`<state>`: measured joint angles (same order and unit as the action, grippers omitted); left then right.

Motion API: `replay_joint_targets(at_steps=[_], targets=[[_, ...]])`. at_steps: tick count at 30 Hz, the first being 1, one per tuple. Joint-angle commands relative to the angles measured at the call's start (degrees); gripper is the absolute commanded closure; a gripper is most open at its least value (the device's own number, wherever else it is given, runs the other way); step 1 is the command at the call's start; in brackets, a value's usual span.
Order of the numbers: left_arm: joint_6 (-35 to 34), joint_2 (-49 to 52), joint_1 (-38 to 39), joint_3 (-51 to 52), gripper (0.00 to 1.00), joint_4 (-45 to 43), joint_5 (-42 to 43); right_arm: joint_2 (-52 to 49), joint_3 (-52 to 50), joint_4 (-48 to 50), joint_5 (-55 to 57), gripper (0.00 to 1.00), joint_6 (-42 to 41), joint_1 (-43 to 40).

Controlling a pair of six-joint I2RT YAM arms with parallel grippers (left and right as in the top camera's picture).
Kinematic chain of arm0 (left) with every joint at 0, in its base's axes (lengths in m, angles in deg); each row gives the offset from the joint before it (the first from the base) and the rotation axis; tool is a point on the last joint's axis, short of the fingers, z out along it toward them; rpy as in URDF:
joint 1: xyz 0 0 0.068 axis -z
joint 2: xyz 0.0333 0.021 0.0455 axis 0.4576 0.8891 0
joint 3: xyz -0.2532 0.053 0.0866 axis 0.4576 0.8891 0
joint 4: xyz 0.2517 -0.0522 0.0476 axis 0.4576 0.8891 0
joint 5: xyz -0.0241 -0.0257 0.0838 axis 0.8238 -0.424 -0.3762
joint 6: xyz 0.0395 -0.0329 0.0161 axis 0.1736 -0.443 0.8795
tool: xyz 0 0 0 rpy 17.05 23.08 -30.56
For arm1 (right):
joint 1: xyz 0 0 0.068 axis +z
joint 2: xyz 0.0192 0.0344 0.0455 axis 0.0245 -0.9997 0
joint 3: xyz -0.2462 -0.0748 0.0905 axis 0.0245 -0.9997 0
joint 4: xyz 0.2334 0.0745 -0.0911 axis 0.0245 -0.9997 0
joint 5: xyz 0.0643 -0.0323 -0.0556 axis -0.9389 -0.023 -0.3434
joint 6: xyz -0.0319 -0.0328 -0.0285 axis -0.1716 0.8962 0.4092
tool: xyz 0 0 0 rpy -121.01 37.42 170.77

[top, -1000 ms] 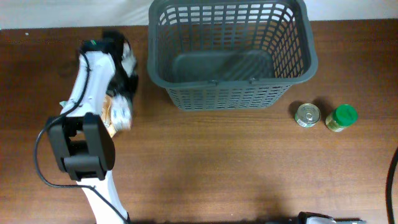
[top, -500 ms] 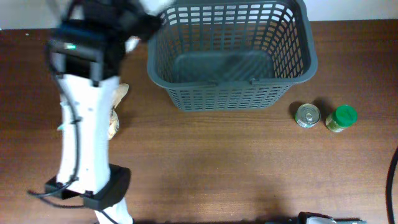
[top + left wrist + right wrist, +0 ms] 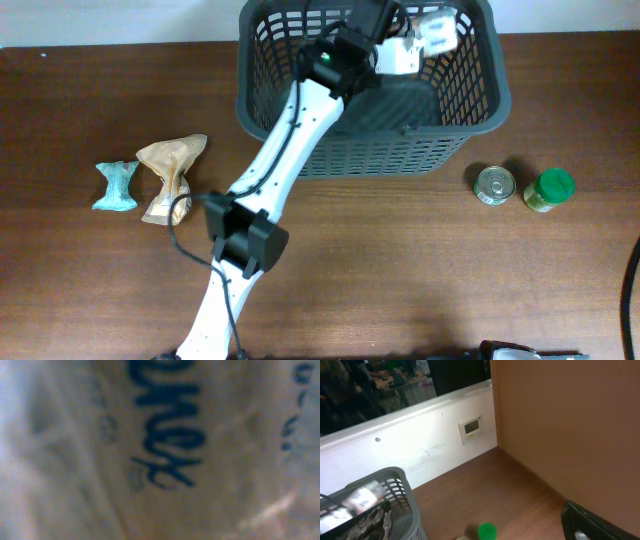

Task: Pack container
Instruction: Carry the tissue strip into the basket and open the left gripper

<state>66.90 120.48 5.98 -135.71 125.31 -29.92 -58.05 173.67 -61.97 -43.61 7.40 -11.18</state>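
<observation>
The large dark grey basket (image 3: 478, 112) stands at the back middle of the table; its corner also shows in the right wrist view (image 3: 406, 491). My left gripper (image 3: 400, 48) reaches over the basket's far right part, shut on a white and clear packet (image 3: 437, 30) held above the inside. In the left wrist view the packet (image 3: 165, 450) fills the frame, blurred, with blue lettering. In the right wrist view the packet (image 3: 361, 498) shows at the basket's rim. Of my right gripper both jaws show, wide open, at the lower left and lower right.
A small silver tin can (image 3: 494, 185) and a green-lidded jar (image 3: 549, 189) stand right of the basket's front; the jar's lid shows in the right wrist view (image 3: 487, 531). A teal crumpled packet (image 3: 117, 186) and a tan packet (image 3: 170, 172) lie at the left.
My left arm has swung from the left of the table up and right, carrying the white packet over the basket. The teal and tan packets stay on the table.
</observation>
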Motion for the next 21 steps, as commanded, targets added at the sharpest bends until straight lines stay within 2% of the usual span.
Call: replay_joint_targets(at_steps=[1,8,9,10,11,16,21], targets=[[3.67,3.13,-0.92,-0.31,0.98,-1.01,-5.33,-0.26,0.02,-0.35,0.92,0.01,-0.66,-0.52],[2.75,5.11,-2.80,1.75,0.98,-1.36,-2.12,-0.26,0.02,-0.35,0.94,0.01,-0.66,-0.52],[2.73,5.11,-2.80,2.08,0.92,-1.33,-2.34,-0.26,0.02,-0.35,0.92,0.01,-0.66,-0.52],[1.95,5.11,-2.80,2.05,0.61,-1.36,-2.49,-0.26,0.02,-0.35,0.94,0.01,-0.68,-0.52],[0.81,4.92,-2.71,2.05,0.02,-1.38,-2.89,-0.26,0.02,-0.35,0.94,0.01,-0.66,-0.52],[-6.93,1.20,-1.88,2.03,0.01,-1.57,-3.91,-0.26,0.02,-0.35,0.94,0.01,-0.68,-0.52],[-24.26,-8.87,-1.49,-0.74,0.01,1.25,-8.68,-0.26,0.02,-0.35,0.92,0.01,-0.66,-0.52]])
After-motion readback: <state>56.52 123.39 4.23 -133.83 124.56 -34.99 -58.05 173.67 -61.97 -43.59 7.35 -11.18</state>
